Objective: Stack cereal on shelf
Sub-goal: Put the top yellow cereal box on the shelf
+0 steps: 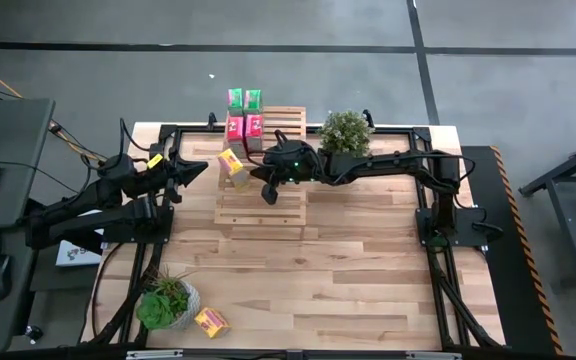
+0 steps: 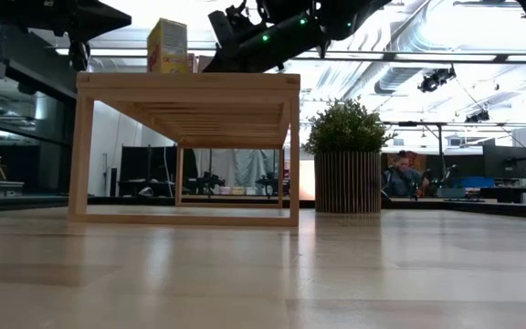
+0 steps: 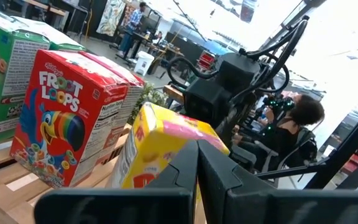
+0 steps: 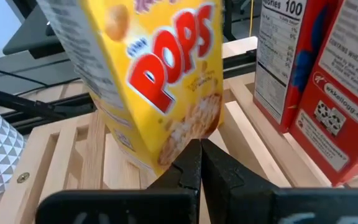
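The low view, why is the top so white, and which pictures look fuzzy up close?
In the low view, bright room lights wash out the ceiling, leaving the shelf shadowed underneath. In the right wrist view, the tilted yellow box is very near and slightly blurred. In the left wrist view, glare whitens the background behind the left pincer.

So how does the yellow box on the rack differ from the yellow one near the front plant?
The yellow box on the shelf stands on the slatted shelf, tilted, between the two grippers; the other yellow box lies on the tabletop beside a potted plant, far from either arm. The first has red boxes as neighbours; the second sits apart from all other cereal. Both are small yellow cereal boxes.
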